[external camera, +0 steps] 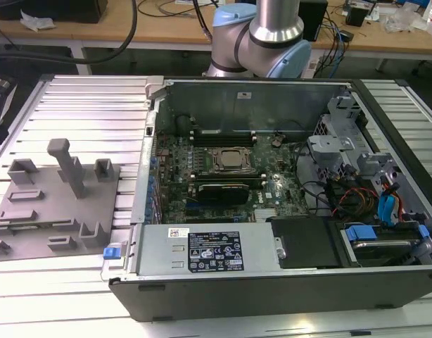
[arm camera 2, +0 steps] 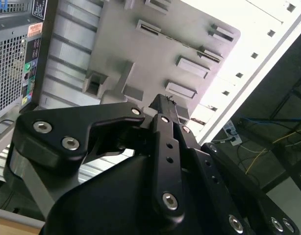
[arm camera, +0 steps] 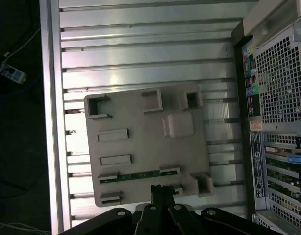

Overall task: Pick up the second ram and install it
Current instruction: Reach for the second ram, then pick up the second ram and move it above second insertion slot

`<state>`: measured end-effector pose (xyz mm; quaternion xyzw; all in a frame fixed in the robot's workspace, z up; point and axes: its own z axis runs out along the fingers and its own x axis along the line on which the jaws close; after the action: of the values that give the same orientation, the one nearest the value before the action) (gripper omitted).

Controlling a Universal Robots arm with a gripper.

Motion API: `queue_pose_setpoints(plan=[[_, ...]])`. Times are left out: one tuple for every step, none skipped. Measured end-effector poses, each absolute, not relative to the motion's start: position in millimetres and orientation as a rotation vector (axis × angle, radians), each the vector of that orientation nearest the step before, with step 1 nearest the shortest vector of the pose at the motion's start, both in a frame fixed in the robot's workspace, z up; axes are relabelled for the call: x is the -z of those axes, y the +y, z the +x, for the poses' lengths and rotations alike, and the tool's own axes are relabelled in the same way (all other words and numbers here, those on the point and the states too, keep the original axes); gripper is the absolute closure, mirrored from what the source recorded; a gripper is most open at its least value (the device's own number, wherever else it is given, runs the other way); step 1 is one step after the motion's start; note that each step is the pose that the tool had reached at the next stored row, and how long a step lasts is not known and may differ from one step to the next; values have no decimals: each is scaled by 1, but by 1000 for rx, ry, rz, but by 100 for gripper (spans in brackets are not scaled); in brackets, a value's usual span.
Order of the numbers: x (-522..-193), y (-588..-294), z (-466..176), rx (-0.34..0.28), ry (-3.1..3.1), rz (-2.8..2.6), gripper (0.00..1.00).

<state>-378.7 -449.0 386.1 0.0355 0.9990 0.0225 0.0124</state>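
The thin green stick [arm camera: 140, 175] sits in the gray tray [arm camera: 136, 117] just beside the gripper [arm camera: 162, 191], whose fingers are pressed together on nothing, and it looks light, stiff and easy to break (best pinched gently near its middle).

Green second ram [arm camera: 138, 175], grey fixture plate [arm camera: 136, 115], black end effector [arm camera: 163, 190]

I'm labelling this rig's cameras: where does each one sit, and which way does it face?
Exterior view: off the arm, above the computer case, facing the arm behind it.
First wrist view: on the wrist, looking down on the grey fixture plate holding the second ram; gripper shows.
Second wrist view: on the wrist, slanting past the gripper toward that plate.
All three share the plate.
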Motion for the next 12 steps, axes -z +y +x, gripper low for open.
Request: queue_pose_setpoints(plan=[[-386,-449,-379,-70,3114,111,89],[-386,-449,-379,-70,3114,111,89],[-386,-449,-379,-70,3116,77,89],[-386,-449,-379,-72,3118,-13,89],[-386,-449,-379,-72,3118,-41,89],[-386,-449,-379,-72,3118,-69,89],[-386,-449,-379,-73,3117,-102,89],[-386,-449,-379,-73,3117,-135,89],[-386,-449,-379,-72,3114,-190,89],[-386,-449,-379,-71,3113,-211,89],[-386,-449,-379,-69,3112,-239,89],[-386,-449,-379,-67,3111,-264,89]])
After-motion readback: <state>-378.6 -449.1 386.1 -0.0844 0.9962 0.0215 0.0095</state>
